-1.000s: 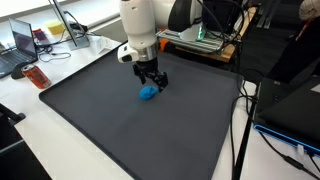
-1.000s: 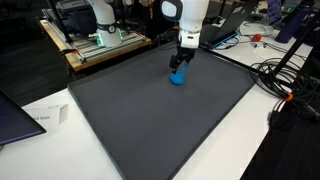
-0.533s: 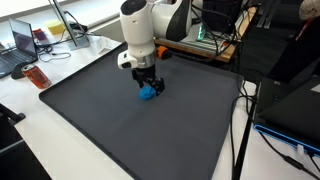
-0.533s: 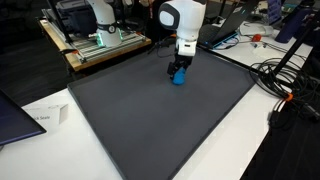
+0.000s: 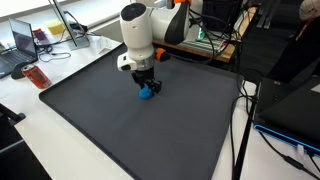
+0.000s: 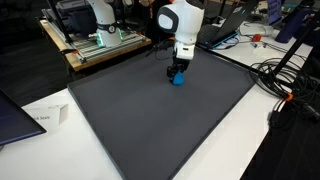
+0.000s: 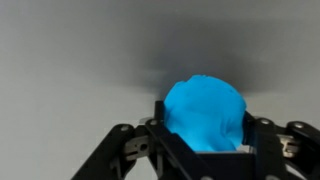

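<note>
A small rounded blue object [image 7: 205, 98] fills the gap between my gripper's [image 7: 205, 114] black fingers in the wrist view, and both fingers are closing toward its sides. In both exterior views the blue object [image 5: 148, 93] [image 6: 177, 79] rests on the dark grey mat [image 5: 130, 135] [image 6: 150, 125], toward its far side. The gripper [image 5: 146, 87] [image 6: 176, 73] points straight down over it, closing on it. The fingers hide the object's upper part.
The mat covers a white table. A laptop [image 5: 20, 45] and a red item [image 5: 37, 77] lie off one edge. Cables [image 6: 285, 80] and a paper [image 6: 40, 117] lie beside the mat. The white robot arm's base stands on a wooden rack behind.
The arm has lowered onto the blue object, and the fingers have come in from wide open toward its sides. The object has not moved.
</note>
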Robot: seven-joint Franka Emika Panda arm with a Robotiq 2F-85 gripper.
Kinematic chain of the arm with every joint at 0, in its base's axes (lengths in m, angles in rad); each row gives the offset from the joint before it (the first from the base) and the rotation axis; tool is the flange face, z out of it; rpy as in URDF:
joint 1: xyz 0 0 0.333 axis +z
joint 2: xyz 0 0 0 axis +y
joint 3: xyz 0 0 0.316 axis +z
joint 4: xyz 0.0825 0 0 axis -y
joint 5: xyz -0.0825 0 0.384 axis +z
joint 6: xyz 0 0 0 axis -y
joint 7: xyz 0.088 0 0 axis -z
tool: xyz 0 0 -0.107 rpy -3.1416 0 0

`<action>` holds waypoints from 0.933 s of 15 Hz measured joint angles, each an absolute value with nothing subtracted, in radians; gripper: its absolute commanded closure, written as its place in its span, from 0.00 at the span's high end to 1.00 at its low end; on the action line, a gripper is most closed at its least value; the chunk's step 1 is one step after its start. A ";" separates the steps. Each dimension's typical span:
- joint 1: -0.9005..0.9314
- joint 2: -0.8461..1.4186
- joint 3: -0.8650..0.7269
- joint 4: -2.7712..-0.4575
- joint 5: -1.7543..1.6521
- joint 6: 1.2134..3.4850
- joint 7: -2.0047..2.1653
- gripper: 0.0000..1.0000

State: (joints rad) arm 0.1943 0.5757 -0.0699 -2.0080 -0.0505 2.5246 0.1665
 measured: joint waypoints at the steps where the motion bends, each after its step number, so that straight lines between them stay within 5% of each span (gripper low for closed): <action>1: 0.194 0.576 -0.072 -2.008 -0.054 2.525 0.166 0.27; 6: 0.194 0.573 -0.077 -2.008 -0.069 2.524 0.166 0.01; 14: 0.193 0.438 -0.061 -2.015 -0.069 2.392 0.166 0.00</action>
State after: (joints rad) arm 0.1929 0.4381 -0.0610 -2.0145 -0.0690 2.3924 0.1663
